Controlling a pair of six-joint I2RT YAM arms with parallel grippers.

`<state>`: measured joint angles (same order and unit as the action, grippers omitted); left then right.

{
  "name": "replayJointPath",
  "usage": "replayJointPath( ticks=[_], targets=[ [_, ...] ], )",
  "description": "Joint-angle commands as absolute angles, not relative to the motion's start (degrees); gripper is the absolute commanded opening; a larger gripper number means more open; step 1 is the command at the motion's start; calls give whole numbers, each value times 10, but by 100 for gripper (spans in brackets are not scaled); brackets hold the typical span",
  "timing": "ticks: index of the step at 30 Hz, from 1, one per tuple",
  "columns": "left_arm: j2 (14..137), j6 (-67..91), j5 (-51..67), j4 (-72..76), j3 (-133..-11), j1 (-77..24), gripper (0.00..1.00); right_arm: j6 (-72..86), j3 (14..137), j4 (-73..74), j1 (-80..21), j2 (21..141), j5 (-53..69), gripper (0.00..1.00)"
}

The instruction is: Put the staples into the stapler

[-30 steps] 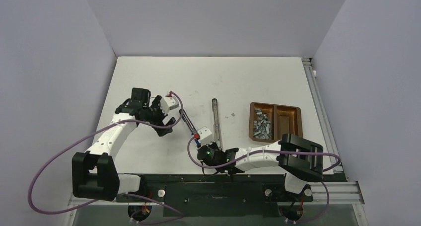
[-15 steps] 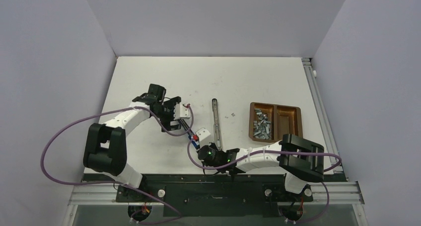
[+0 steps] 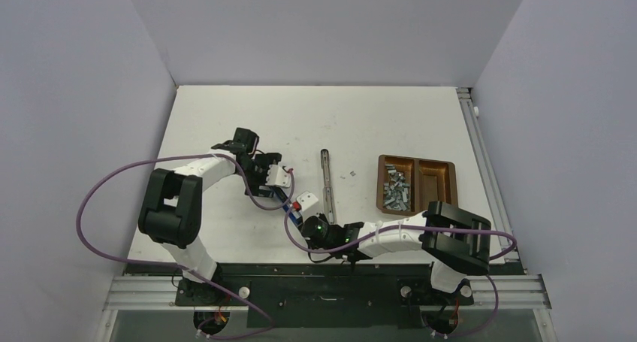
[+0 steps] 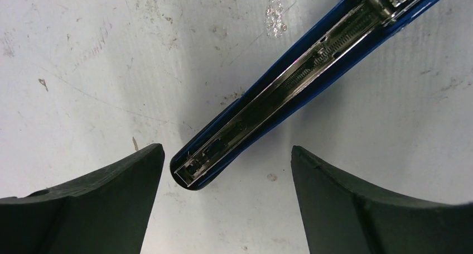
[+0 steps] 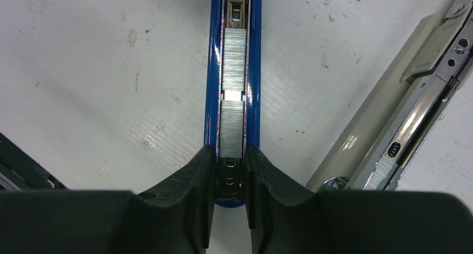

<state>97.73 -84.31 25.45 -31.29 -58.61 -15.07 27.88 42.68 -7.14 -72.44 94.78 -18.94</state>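
Your left end effector [image 4: 227, 153] has swung in to straddle the tip of the stapler [image 4: 290, 75] on the bench [image 4: 83, 70], jaws wide and clear of it, while the right end effector [image 5: 230, 151] clamps its rear, with staples [image 5: 233, 53] already in the channel, so loading looks nearly done.

A robotics lab test cell is indicated: a scuffed white table [image 3: 375, 116] is enclosed by plain grey walls [image 3: 323, 26], edged by aluminium rails [image 3: 483, 161], and two cabled arms [image 3: 191, 178] are bolted at its near edge.
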Motion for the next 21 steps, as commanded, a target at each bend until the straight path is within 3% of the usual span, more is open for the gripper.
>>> replayJointPath(
  ticks=[1,10,21],
  targets=[
    [995,-888,274,-321,-615,-145,79,282,422,-93,-719,934,-181,9],
    [1010,-926,271,-314,-624,-145,64,287,421,-88,-717,926,-185,9],
    [984,-954,264,-368,-657,-150,24,295,412,-105,-713,929,-188,9]
  ],
)
